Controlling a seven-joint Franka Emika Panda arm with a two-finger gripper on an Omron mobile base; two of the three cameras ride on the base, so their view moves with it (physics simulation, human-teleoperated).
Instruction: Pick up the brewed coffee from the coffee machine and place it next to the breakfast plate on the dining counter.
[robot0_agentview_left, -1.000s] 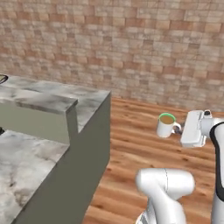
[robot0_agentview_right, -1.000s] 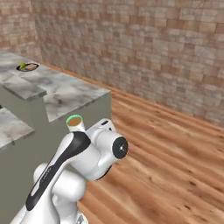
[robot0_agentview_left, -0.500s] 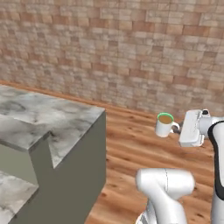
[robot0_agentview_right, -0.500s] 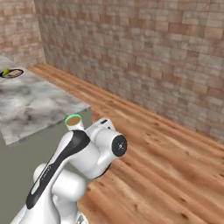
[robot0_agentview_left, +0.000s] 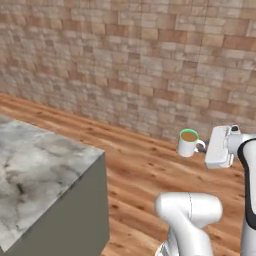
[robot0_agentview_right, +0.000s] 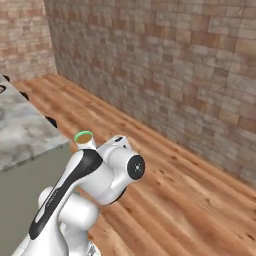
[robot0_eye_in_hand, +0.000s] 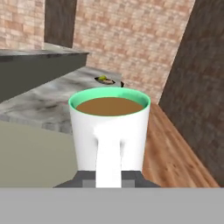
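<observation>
- Hand view: mug (robot0_eye_in_hand: 109, 131) upright and close, handle toward the camera, tool (robot0_eye_in_hand: 108, 180) closed on that handle, coffee (robot0_eye_in_hand: 109, 106) nearly up to the green rim.
- Left base view: mug (robot0_agentview_left: 188, 143) carried in the air above the wood floor (robot0_agentview_left: 135, 165), well apart from the tabletop (robot0_agentview_left: 35, 170) corner at lower left.
- Plate (robot0_eye_in_hand: 104, 79) far off on the marble, near its far edge.
- Likely risk: spilling, given such a full mug, from any tilt of the wrist or a jerk of the base.
- Handle-only grip probably weak against twisting; mug could swing or slip, then drop to the floor.
- Tabletop corner and raised ledge (robot0_eye_in_hand: 39, 65) could catch the mug on a low approach.
- Setting down too close could knock the plate.
</observation>
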